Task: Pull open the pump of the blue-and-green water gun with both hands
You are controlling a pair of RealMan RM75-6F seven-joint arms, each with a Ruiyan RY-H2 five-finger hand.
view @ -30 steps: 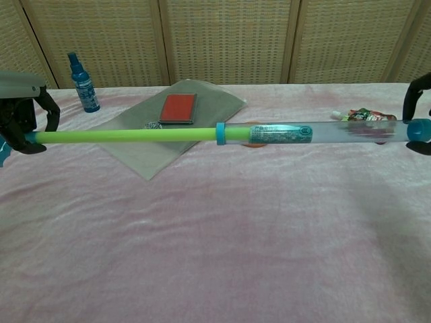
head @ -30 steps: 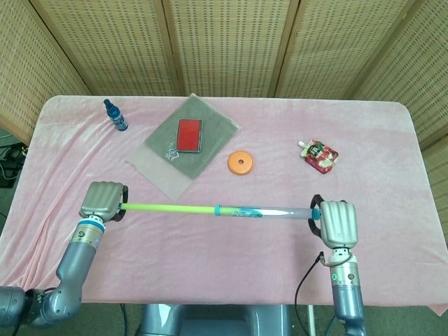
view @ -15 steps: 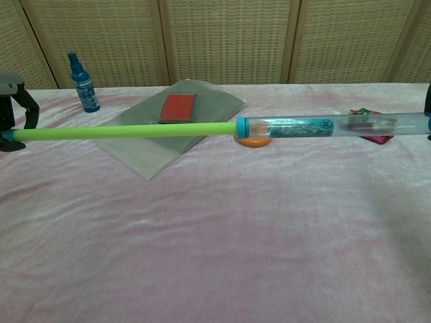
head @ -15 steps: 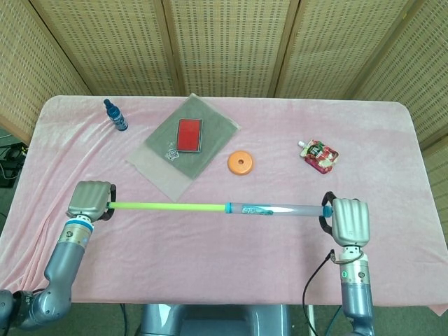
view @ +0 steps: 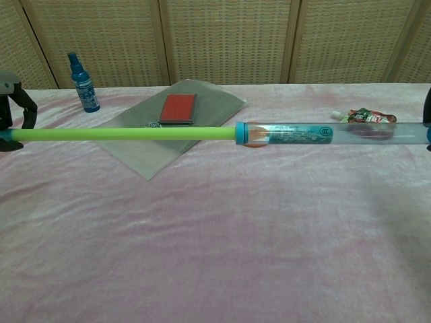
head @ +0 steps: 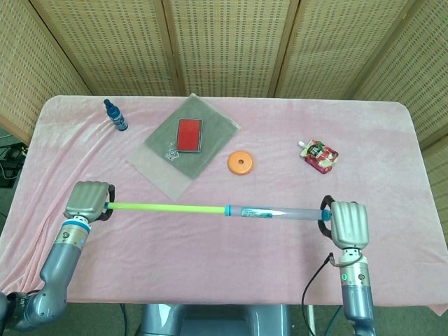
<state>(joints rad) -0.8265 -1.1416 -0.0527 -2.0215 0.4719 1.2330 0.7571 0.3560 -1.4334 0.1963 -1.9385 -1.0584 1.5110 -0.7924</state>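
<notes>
I'm seeing bare pink tablecloth (head: 231,259) along the front edge; the orange disc (head: 240,163) and grey mat (head: 183,143) are crowding mid-table.

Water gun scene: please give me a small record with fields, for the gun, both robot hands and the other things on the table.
water gun: held level above the pink tablecloth, lying left to right
green pump rod: drawn out of the clear barrel
left robot hand: grips the rod's end
right robot hand: grips the barrel's end
behind the gun: blue spray bottle, red card on a grey mat, orange disc, snack pouch
</notes>
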